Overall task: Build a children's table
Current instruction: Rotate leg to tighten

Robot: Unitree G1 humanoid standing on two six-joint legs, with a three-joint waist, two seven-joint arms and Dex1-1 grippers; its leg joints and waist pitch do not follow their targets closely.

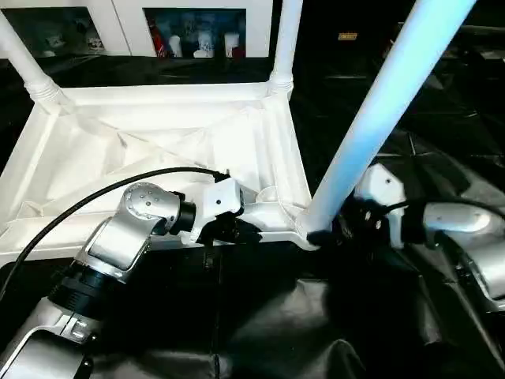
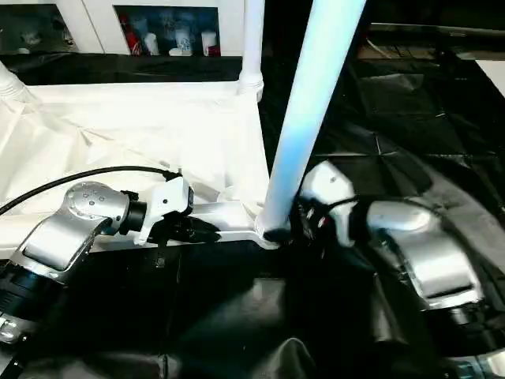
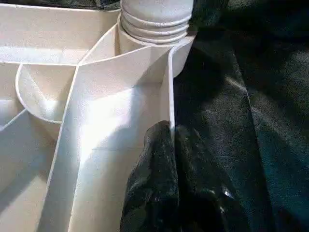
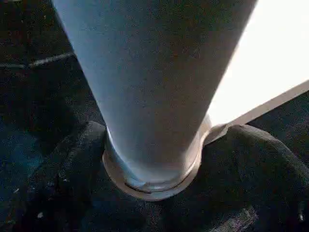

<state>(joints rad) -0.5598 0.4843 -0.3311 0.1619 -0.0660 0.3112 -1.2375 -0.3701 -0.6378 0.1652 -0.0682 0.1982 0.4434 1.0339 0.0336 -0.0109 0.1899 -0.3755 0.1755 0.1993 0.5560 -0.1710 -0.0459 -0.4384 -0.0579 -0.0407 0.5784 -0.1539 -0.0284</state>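
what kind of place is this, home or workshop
Probably an indoor test or demo room: the upturned tabletop lies on black sheeting, and a white cabinet behind holds small bottles.

Light: bright from above, glare on the tabletop ribs.
Surround: dark black sheet, little detail.
Blur: near leg soft, bluish tint.

- We find no text, label, brand, number or sign that we can read anywhere in these views.
- A small yellowish tag sits on the dark background behind the upturned tabletop; whatever is printed on it is too small for us to make out.
- The objects on the cabinet shelf carry colours and shapes, but no lettering we can read.
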